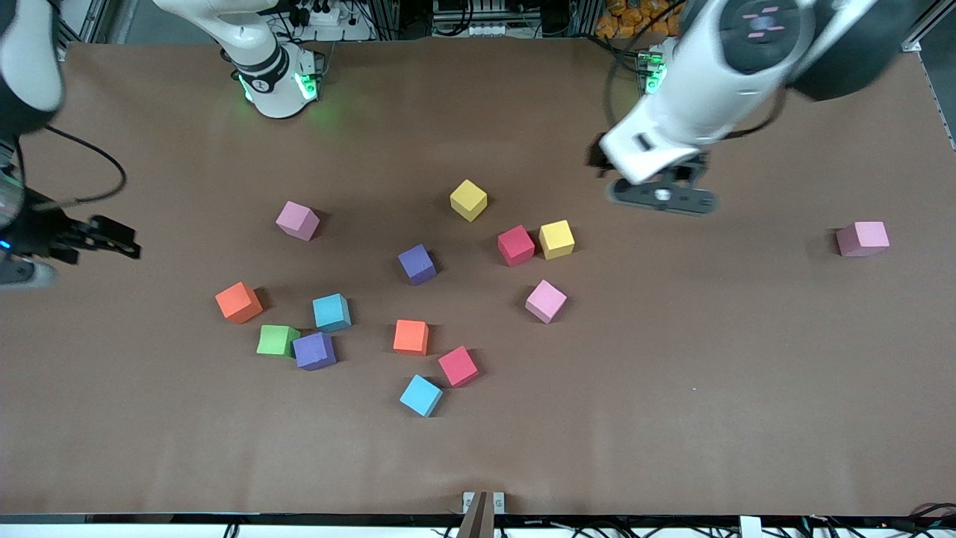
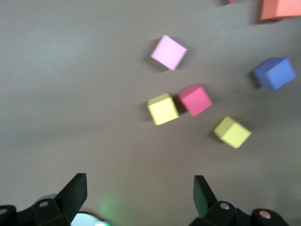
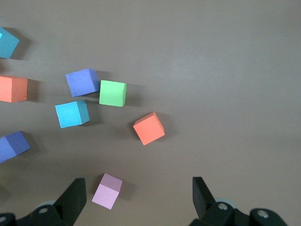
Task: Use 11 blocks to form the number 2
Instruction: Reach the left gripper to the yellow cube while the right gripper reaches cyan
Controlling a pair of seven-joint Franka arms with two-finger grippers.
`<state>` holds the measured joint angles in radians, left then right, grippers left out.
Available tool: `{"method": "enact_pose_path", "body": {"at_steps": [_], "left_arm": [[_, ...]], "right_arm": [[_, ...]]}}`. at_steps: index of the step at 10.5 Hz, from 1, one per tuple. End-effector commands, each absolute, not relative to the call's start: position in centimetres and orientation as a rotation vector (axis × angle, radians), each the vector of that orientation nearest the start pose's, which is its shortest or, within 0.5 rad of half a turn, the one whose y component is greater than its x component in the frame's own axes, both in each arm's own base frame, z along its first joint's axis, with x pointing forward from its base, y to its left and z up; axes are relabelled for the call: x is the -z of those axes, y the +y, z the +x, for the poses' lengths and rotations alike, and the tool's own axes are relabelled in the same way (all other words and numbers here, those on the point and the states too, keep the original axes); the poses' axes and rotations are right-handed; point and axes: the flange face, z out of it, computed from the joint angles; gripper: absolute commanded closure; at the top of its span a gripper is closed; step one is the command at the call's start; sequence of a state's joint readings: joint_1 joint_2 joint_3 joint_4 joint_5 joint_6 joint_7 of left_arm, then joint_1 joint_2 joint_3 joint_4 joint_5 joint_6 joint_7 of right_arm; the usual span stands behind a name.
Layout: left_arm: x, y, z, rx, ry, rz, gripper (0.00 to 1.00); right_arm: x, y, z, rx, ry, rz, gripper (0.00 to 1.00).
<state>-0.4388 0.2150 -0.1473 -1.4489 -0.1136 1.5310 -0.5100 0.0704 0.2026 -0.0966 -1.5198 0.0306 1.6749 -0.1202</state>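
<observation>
Front view shows the small matte foam cubes (image 1: 418, 263) scattered loose over the brown surface (image 1: 672, 411) — no digit 2 is formed. A yellow foam cube (image 1: 556, 239) sits close to a red foam cube (image 1: 516, 245); another yellow cube (image 1: 468, 199) lies farther from the front camera. A green foam cube (image 1: 277, 340) sits against a purple foam cube (image 1: 314, 350), with a light blue foam cube (image 1: 331, 312) just beside them. One pink foam cube (image 1: 863, 238) lies well apart, toward the left arm's end. The left pincer (image 1: 662, 196) hovers over bare surface near the yellow-red pair, fingers (image 2: 75, 190) spread and empty. The right pincer (image 1: 97, 237) hangs over the right arm's end — spread too, holding nothing.
</observation>
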Motion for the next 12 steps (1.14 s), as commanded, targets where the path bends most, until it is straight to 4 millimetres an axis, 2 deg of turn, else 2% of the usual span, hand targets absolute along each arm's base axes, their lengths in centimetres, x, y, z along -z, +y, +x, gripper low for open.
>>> {"method": "enact_pose_path", "body": {"at_steps": [1, 3, 4, 5, 6, 7, 9, 10, 12], "left_arm": [[-52.0, -36.3, 50.5, -0.370, -0.257, -3.243, 0.00], [-48.4, -41.3, 47.8, -0.381, -0.468, -3.217, 0.00], [-45.9, -44.1, 46.2, -0.393, -0.616, -3.180, 0.00], [-43.5, -46.1, 45.1, -0.394, -0.754, -3.141, 0.00], [-41.0, -48.1, 42.9, -0.383, -0.758, -3.135, 0.00], [-38.8, -49.3, 40.6, -0.390, -0.743, -3.136, 0.00], [-34.2, -49.7, 38.4, -0.390, -0.893, -3.081, 0.00], [-32.5, -50.5, 36.6, -0.400, -0.970, -3.045, 0.00], [-30.2, -51.7, 35.9, -0.419, -1.181, -2.961, 0.00]], "right_arm": [[-51.6, 1.3, 62.0, -0.138, -0.178, -3.116, 0.00], [-48.2, 2.1, 61.2, -0.110, -0.199, -3.117, 0.00], [-46.4, 3.4, 61.4, -0.084, -0.228, -3.118, 0.00], [-44.7, 4.6, 61.4, -0.058, -0.252, -3.119, 0.00], [-43.1, 5.4, 61.1, -0.027, -0.223, -3.122, 0.00], [-41.8, 5.6, 60.8, -0.020, -0.188, -3.125, 0.00], [-40.0, 6.2, 60.6, -0.047, -0.152, -3.125, 0.00], [-38.9, 7.2, 60.0, -0.066, -0.145, -3.127, 0.00], [-35.7, 6.8, 58.7, -0.057, -0.132, -3.130, 0.00]]}}
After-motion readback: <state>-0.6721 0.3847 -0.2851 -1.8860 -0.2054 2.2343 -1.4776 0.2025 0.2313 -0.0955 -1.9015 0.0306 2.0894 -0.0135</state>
